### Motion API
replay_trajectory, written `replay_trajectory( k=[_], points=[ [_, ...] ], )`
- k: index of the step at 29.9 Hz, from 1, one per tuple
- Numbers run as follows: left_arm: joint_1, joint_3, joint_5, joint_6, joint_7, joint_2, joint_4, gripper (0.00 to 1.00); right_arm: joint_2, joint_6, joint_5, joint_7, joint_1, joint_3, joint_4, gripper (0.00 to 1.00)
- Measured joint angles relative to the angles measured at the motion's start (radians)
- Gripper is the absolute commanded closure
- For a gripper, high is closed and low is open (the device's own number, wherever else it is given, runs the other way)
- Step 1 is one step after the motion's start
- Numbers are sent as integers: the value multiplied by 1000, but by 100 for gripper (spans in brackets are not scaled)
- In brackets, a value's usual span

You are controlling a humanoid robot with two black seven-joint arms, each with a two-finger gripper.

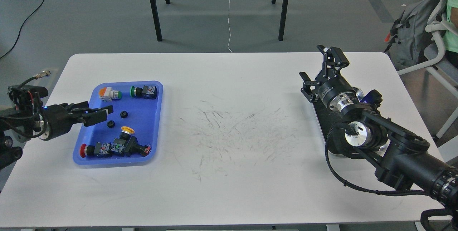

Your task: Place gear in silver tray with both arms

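Left pincer lining up on a gear in the blue tray

At the left of the frame the left pincer hangs over the blue tray, its two fingers showing a wide gap and holding nothing. Just to its right lie two small black gears, one gear near the tips and the other gear a little further right, apart from the push-button switches along the tray's lower and upper edges.

The silver tray sits at the right of the frame, mostly hidden beneath the right arm; only slivers of rim show. The right pincer is raised above it, spread wide and empty.

To do the pick well, I judge the left pincer should stay open, centre over the nearer gear, descend straight and close across its rim, keeping clear of the yellow-capped switch close by. The right arm will probably have to take the gear mid-tabletop, so a grasp leaving one side free would help
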Motion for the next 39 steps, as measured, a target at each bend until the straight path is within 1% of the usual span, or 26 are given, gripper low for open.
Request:
replay_trajectory(
  k=[16, 19, 22, 26, 32, 39],
  points=[
    [3, 56, 43, 54, 0, -48, 17, 16, 2, -8, -3, -1, 5, -6, -5, 0],
    [3, 64, 43, 59, 0, -74, 23, 19, 2, -10, -3, -1, 6, -7, -5, 0],
    [3, 74, 43, 61, 0, -88, 51, 20, 1, -11, -3, -1, 6, -8, -4, 0],
    [1, 83, 43, 61, 0, -92, 90, 20, 0, -11, -3, -1, 6, -8, -2, 0],
    [2, 96, 50, 63, 0, -92, 97, 22, -1, -11, -2, -1, 6, -10, -2, 0],
    [1, 138, 56, 103, 0, -93, 98, 23, 4, -11, -3, -1, 8, -13, -6, 0]
  ],
)
